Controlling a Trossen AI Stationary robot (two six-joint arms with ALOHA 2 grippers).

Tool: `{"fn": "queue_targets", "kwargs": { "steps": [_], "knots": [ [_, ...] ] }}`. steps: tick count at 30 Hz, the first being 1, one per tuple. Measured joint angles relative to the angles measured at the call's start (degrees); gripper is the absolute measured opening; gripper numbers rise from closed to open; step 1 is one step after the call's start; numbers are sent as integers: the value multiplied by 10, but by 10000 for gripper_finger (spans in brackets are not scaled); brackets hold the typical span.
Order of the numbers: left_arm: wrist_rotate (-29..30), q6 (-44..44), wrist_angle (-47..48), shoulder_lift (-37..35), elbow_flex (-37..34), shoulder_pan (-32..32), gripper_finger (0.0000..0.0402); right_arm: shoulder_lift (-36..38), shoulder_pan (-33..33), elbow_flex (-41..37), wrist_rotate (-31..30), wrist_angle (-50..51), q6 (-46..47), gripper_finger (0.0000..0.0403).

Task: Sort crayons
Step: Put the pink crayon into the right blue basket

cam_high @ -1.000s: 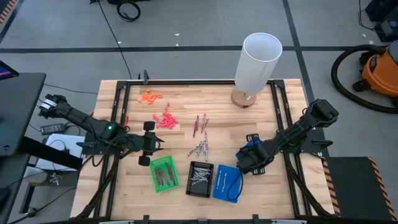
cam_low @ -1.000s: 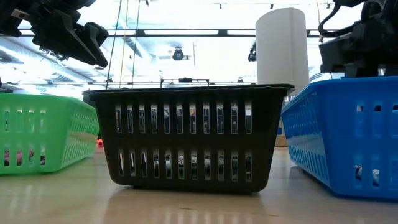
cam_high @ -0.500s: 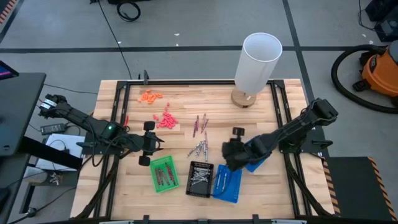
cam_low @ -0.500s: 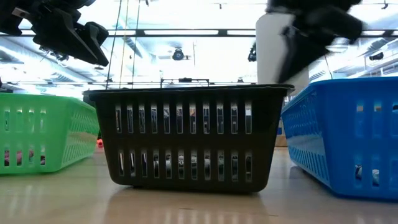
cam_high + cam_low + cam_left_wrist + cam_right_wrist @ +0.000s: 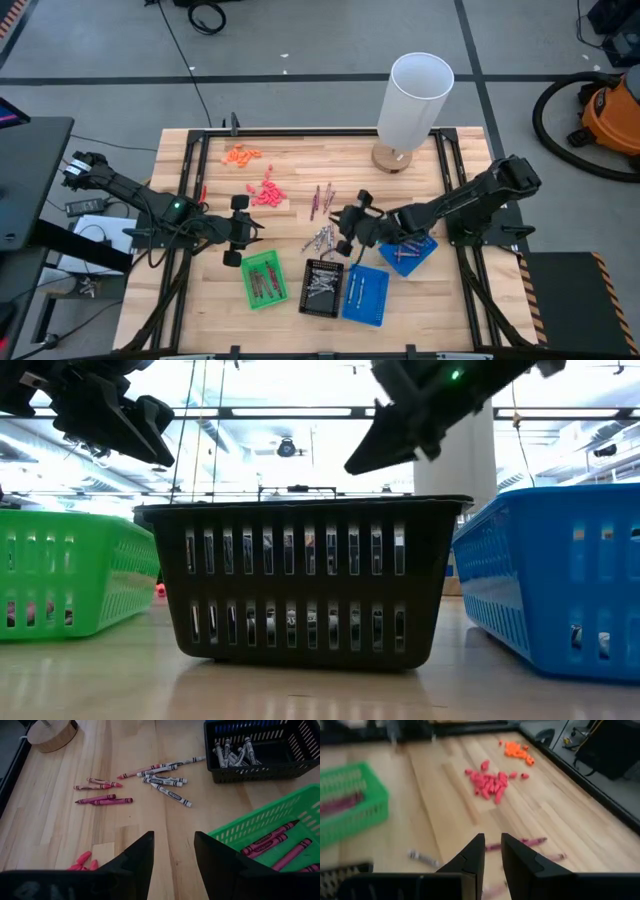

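Loose crayons lie flat on the wooden table: maroon ones (image 5: pixel 320 198) (image 5: pixel 102 799) and, nearer, grey ones (image 5: pixel 320 238) (image 5: pixel 165 777). My right gripper (image 5: pixel 338 230) (image 5: pixel 491 845) hangs above the grey group, slanting down toward the table's left. Its fingers stand a narrow gap apart with nothing between them. My left gripper (image 5: pixel 256 232) (image 5: pixel 173 840) waits open above the table, by the far end of the green tray (image 5: pixel 264 279). The green tray holds maroon crayons (image 5: pixel 280 845), and the black tray (image 5: pixel 321 288) holds grey ones (image 5: pixel 232 755). The blue tray (image 5: pixel 366 294) stands to the right of the black one.
A tall white cylinder (image 5: pixel 418 98) on a wooden base stands at the far right. Orange bits (image 5: pixel 240 154) and pink bits (image 5: pixel 267 193) lie at the far left. A second blue piece (image 5: pixel 412 252) sits under the right arm. Black rails border the table.
My right gripper has swung from above the blue tray toward the table's left and far side, ending over the loose grey crayons. It has risen a little, tipped from pointing down to a shallow slant, and rolled.
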State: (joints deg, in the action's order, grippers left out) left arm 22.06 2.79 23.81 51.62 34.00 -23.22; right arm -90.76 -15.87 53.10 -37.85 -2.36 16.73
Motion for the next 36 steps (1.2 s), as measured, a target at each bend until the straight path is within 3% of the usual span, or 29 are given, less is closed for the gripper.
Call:
{"fn": "queue_targets", "kwargs": {
  "steps": [3, 11, 19, 27, 36],
  "knots": [
    [0, 0, 0, 0, 0, 0, 151, 0, 23, -29, 19, -61, 31, 71],
    [0, -4, -1, 0, 0, 0, 151, 0, 78, -44, 109, -8, 147, 71],
    [0, -22, -35, 0, 0, 0, 151, -59, 82, -40, 122, -22, 164, 71],
    [0, -22, -33, 0, 0, 9, 151, -147, 114, 33, 147, 46, 183, 71],
    [0, -15, -29, 0, 0, 9, 151, -219, 116, 95, 114, 112, 202, 71]
  ]
}}
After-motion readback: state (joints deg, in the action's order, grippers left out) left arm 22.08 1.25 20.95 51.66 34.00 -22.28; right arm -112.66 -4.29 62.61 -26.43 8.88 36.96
